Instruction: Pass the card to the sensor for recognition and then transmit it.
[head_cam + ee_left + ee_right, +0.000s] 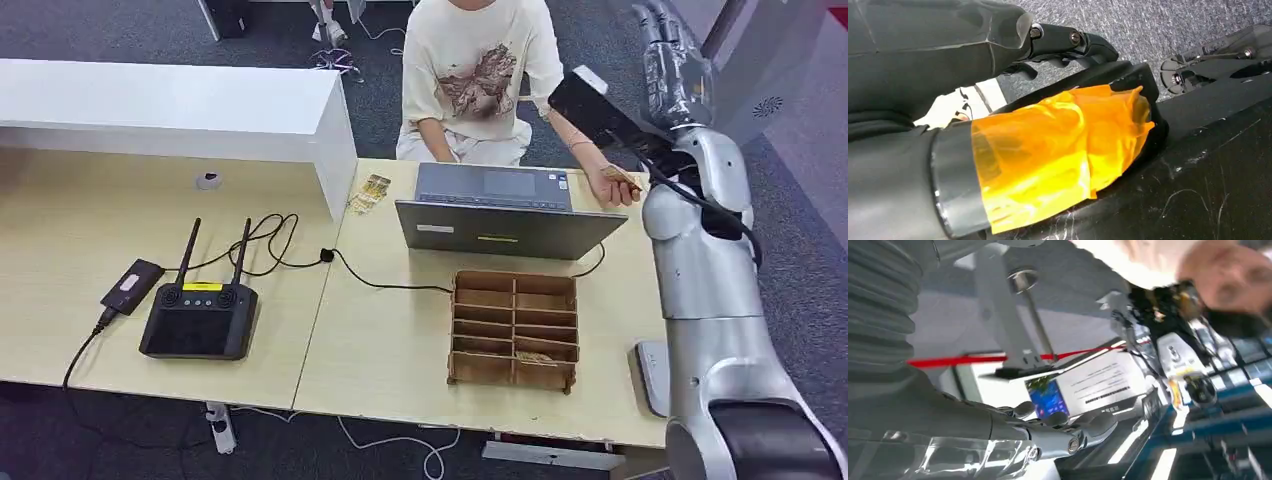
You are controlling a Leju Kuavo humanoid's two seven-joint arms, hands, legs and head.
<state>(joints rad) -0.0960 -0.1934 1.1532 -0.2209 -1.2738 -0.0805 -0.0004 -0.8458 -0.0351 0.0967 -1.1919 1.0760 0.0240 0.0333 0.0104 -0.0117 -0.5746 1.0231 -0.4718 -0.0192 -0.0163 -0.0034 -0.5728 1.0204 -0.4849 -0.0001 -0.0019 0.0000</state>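
Card (622, 176) sits in the hand of a person (478, 70) seated across the table (390, 340), at about 2 o'clock in the head view, just right of an open grey laptop (500, 210). Right arm is raised along the right side of that view, its black wrist unit close above the person's forearm. Right hand (1058, 432) in its wrist view shows extended fingers with nothing seen in them. Left hand (1068, 45) in its own wrist view shows dark fingers partly curled; whether it grips anything I cannot tell.

At 6 o'clock from the laptop stands a wooden compartment tray (514, 328). At 9 o'clock on the table lies a black controller with two antennas (200, 315), and beside it a small black device (132, 285) on a cable.
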